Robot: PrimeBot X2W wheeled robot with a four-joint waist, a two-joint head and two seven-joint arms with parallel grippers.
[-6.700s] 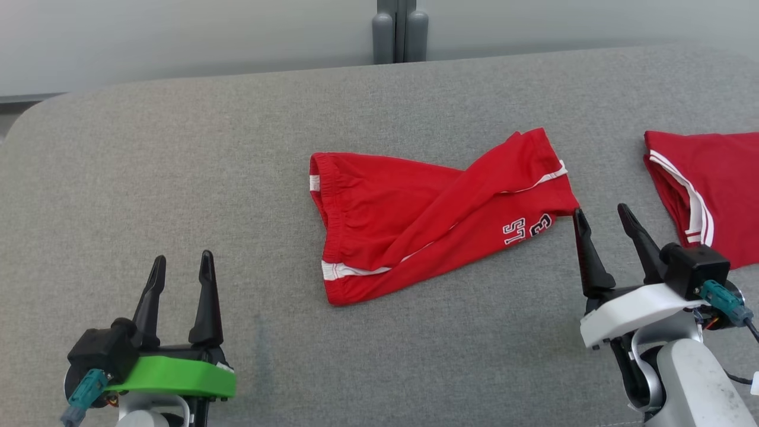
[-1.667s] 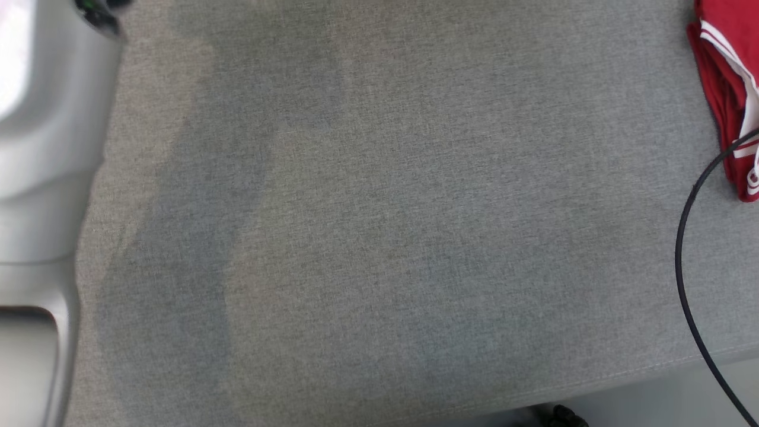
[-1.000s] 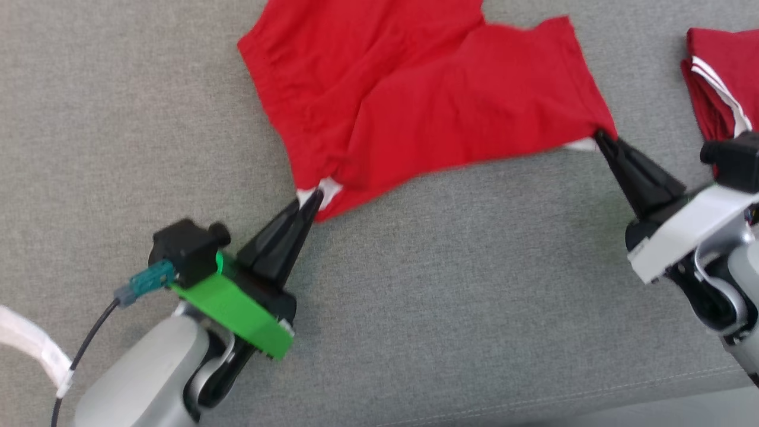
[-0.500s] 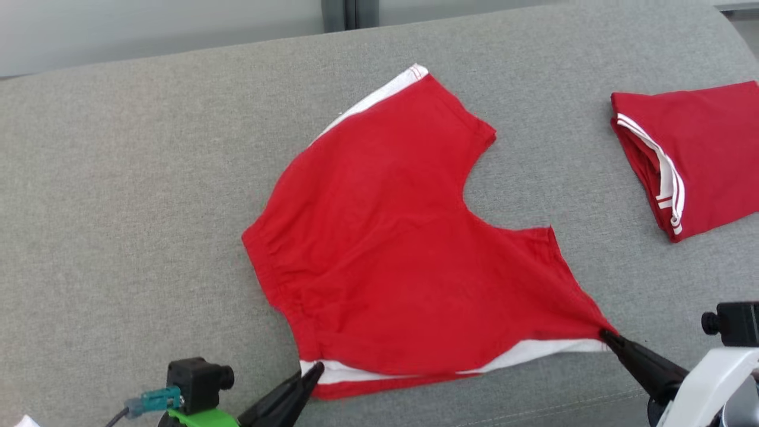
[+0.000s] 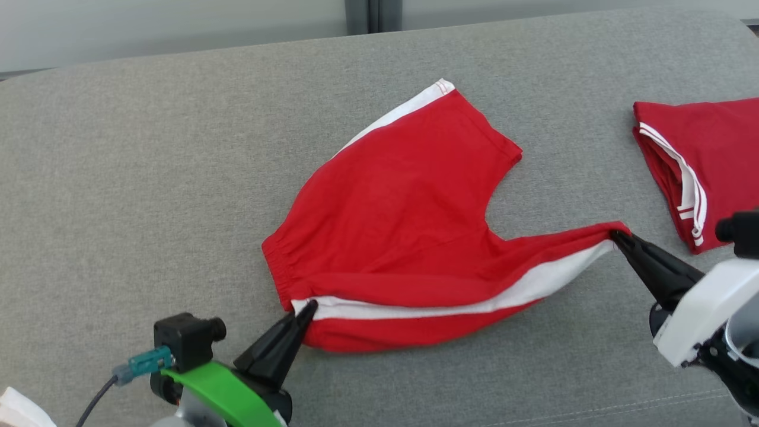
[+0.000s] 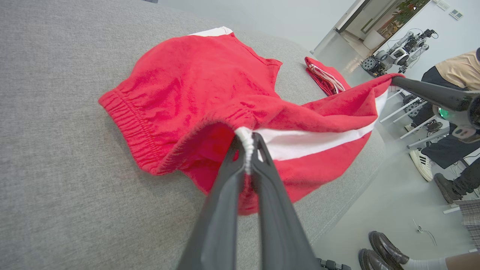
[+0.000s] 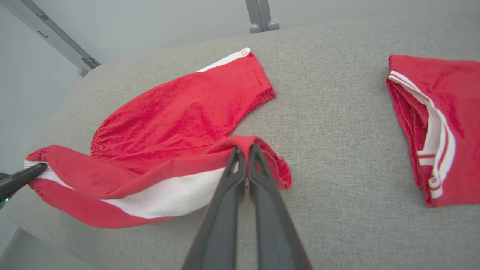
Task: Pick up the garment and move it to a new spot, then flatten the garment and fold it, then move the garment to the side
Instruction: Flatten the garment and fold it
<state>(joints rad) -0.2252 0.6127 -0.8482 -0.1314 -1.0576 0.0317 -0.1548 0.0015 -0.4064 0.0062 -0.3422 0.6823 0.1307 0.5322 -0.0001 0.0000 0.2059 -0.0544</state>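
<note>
Left gripper [image 5: 308, 306] and right gripper [image 5: 616, 236] pinching red cloth shorts [image 5: 403, 225] at seven and three o'clock. Flattening, folding, moving aside not done.

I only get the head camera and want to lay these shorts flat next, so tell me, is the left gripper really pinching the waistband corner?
Observer: Yes. The left wrist view shows the left gripper shut on the red shorts, the end of the white stripe pinched between its fingers.
Operator: And the right?
Observer: The right wrist view shows the right gripper shut on the leg hem, a loose fold drooping beside it.
Operator: Anyone nearby?
Observer: The left wrist view shows a seated person's legs and dark shoes on the floor.
</note>
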